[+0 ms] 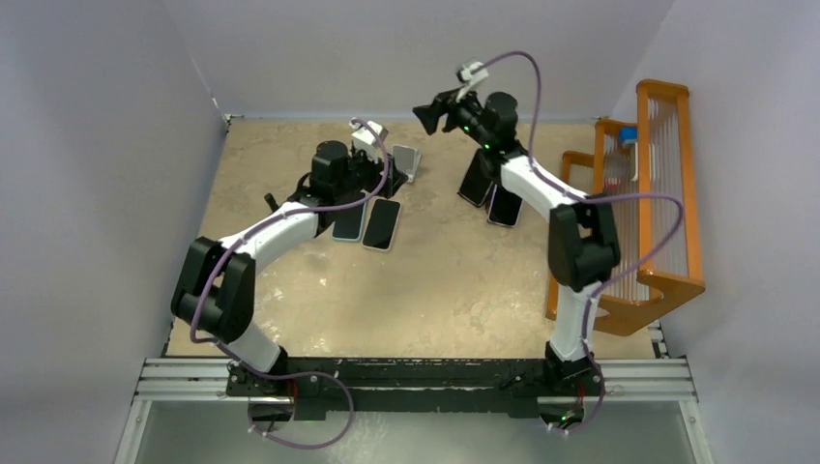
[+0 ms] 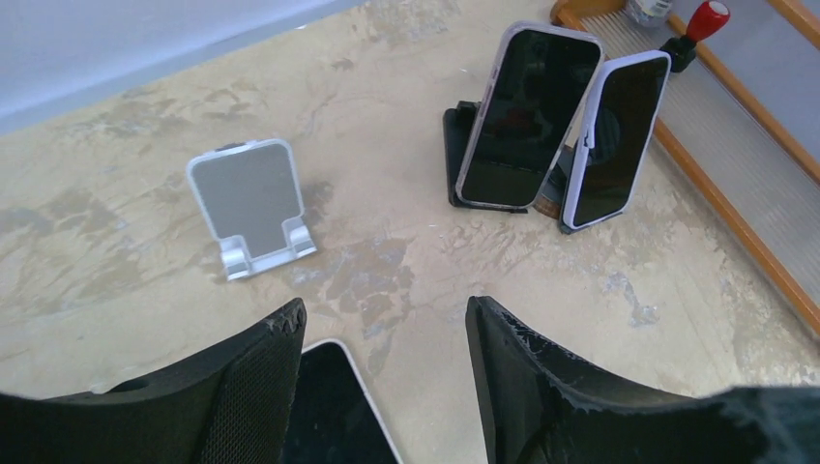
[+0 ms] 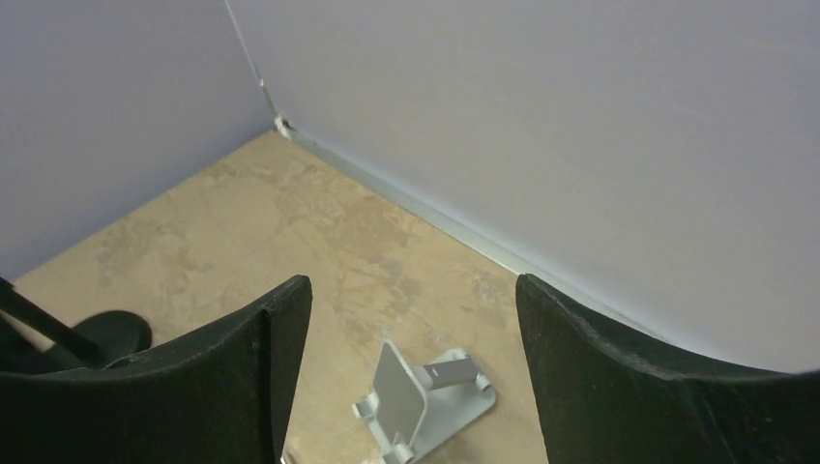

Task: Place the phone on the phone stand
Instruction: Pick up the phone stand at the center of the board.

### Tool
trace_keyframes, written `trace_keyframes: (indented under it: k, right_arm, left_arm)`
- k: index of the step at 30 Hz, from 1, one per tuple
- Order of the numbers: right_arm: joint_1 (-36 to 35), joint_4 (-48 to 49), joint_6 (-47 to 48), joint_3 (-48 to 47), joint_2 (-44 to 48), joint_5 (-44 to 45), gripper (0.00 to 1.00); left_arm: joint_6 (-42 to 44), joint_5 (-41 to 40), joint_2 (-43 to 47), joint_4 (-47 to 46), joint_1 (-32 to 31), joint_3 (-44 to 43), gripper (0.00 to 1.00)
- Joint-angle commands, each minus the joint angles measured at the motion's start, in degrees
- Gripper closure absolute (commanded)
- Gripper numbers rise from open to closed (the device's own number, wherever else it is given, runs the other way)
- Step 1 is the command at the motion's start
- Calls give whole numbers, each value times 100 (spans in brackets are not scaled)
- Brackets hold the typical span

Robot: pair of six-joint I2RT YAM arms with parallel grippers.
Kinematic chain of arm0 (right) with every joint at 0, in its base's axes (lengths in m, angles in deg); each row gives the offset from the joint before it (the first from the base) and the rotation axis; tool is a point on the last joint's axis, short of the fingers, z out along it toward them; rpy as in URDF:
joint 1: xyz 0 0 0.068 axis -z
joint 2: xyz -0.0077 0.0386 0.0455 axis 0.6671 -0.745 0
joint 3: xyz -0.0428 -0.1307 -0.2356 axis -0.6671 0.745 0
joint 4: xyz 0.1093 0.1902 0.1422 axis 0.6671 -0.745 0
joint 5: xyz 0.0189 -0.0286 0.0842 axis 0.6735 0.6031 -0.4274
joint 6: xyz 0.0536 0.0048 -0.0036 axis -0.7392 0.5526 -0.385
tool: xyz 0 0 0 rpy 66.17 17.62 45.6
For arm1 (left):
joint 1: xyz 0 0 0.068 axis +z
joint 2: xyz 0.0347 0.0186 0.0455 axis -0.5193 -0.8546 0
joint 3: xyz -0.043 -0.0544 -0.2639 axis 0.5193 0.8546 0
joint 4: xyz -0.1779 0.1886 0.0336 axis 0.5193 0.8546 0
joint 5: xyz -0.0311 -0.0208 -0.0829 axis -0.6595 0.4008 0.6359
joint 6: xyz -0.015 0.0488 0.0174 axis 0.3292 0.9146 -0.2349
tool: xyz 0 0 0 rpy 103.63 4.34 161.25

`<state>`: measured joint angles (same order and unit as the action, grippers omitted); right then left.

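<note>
A silver phone stand (image 1: pixel 408 162) stands empty at the back middle of the table; it also shows in the left wrist view (image 2: pixel 249 205) and the right wrist view (image 3: pixel 425 401). Two phones lie flat side by side, a light-cased one (image 1: pixel 350 220) and a dark one (image 1: pixel 383 224). My left gripper (image 1: pixel 367 188) hovers open over their far ends; a phone's corner (image 2: pixel 334 411) shows beside its left finger (image 2: pixel 251 387). My right gripper (image 1: pixel 427 114) is raised, open and empty, looking down on the silver stand.
Two more phones (image 2: pixel 527 116) (image 2: pixel 617 140) lean upright on black stands at the back right. A wooden rack (image 1: pixel 658 193) runs along the right side, with a red-topped object (image 2: pixel 711 17) on it. Grey walls close the back and left.
</note>
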<state>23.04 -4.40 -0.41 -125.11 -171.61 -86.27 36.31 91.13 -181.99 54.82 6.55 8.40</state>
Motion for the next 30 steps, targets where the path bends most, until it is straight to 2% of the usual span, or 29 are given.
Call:
trace_keyframes:
  k: [1, 5, 11, 18, 21, 24, 27, 30]
  right_arm:
    - [-126, -1309, 287, -1610, -1039, -7, 23]
    - [-329, -2537, 632, -3120, -2119, -126, 27]
    - [-571, -3772, 1147, -4494, -3117, 28, 26]
    - [-581, -4078, 1183, -4715, -3423, -180, 26]
    - [-580, -4329, 1207, -4833, -3542, -226, 31]
    - [-583, -4520, 1258, -4882, -3641, -254, 47]
    - [-587, -4453, 1261, -4705, -3578, -246, 80]
    - [-584, -4292, 1258, -4537, -3427, -276, 100]
  left_arm:
    - [-48, -113, 554, 131, 243, 319, 39]
    - [-48, -356, 940, 46, 398, 515, 34]
    - [-174, -171, 1050, -1, 583, 538, 32]
    - [-272, -29, 1149, -100, 729, 670, 32]
    - [-353, 65, 1132, -163, 811, 731, 32]
    - [-415, 149, 1136, -239, 889, 804, 32]
    - [-424, 171, 1151, -296, 932, 863, 32]
    - [-439, 226, 1145, -328, 968, 873, 32]
